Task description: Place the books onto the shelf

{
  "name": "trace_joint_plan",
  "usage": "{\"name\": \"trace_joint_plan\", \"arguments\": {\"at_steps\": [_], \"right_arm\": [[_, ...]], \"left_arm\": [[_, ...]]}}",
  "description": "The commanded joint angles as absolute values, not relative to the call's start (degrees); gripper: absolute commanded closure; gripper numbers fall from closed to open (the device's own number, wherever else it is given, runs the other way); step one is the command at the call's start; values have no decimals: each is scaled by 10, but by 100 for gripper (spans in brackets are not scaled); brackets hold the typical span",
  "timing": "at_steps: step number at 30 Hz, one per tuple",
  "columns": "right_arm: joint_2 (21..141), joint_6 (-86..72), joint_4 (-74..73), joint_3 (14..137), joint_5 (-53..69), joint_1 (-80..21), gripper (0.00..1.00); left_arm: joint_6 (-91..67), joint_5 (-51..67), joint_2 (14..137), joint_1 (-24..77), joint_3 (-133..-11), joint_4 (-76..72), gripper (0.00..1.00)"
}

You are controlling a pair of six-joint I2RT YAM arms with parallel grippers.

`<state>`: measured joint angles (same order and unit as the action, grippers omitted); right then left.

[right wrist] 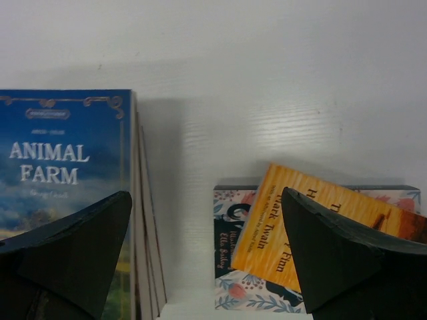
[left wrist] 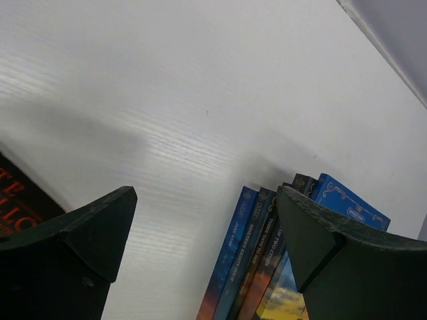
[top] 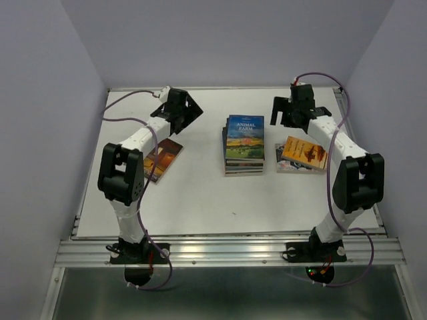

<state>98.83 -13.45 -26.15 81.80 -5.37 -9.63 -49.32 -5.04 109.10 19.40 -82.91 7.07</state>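
Observation:
A stack of several books (top: 244, 143) lies mid-table, with a blue "Animal Farm" (right wrist: 60, 160) on top; its spines (left wrist: 257, 260) show in the left wrist view. An orange book (top: 305, 151) lies askew on a floral one (right wrist: 230, 267) to the right. A dark brown book (top: 165, 157) lies on the left, partly under the left arm. My left gripper (top: 185, 111) is open and empty at the back left, apart from every book. At the back right my right gripper (top: 293, 112) hangs open with nothing between its fingers. No shelf is in view.
The white tabletop (top: 200, 200) is boxed in by pale walls at the back and on both sides. A metal rail (top: 227, 252) with both arm bases runs along the near edge. Cables loop off each arm.

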Motion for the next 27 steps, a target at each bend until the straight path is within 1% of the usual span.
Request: {"name": "trace_joint_plan", "arguments": {"at_steps": [1, 3, 4, 6, 7, 9, 12, 13, 16, 20, 22, 25, 27], "right_arm": [[946, -113, -244, 839, -54, -181, 0], [948, -121, -244, 850, -38, -214, 0], [953, -133, -241, 853, -32, -250, 0], [959, -177, -229, 858, -18, -281, 0], [961, -196, -184, 849, -5, -303, 0], [967, -240, -137, 821, 46, -326, 0], [1011, -259, -106, 831, 56, -382, 0], [1027, -266, -107, 853, 54, -395, 0], [1085, -324, -98, 878, 70, -424, 0], [1142, -387, -20, 876, 91, -436, 0], [1181, -382, -23, 900, 98, -450, 0], [1208, -372, -33, 934, 93, -457, 0], [1234, -361, -42, 954, 91, -472, 0]], "left_arm": [[-416, -172, 975, 171, -825, 177, 1], [-408, -176, 953, 139, -802, 197, 1], [-389, -169, 928, 98, -780, 182, 1], [-350, -116, 902, 46, -714, 157, 1], [-332, -65, 897, 1, -673, 115, 1], [-298, -21, 896, -39, -647, 87, 1], [-244, 39, 922, -67, -640, 81, 1], [-225, 57, 930, -68, -642, 80, 1], [-205, 48, 964, -76, -657, 90, 1], [-190, 80, 1004, -97, -662, 79, 1], [-185, 94, 1012, -111, -657, 69, 1], [-177, 123, 1034, -123, -645, 66, 1], [-184, 151, 1035, -126, -617, 42, 1]]}}
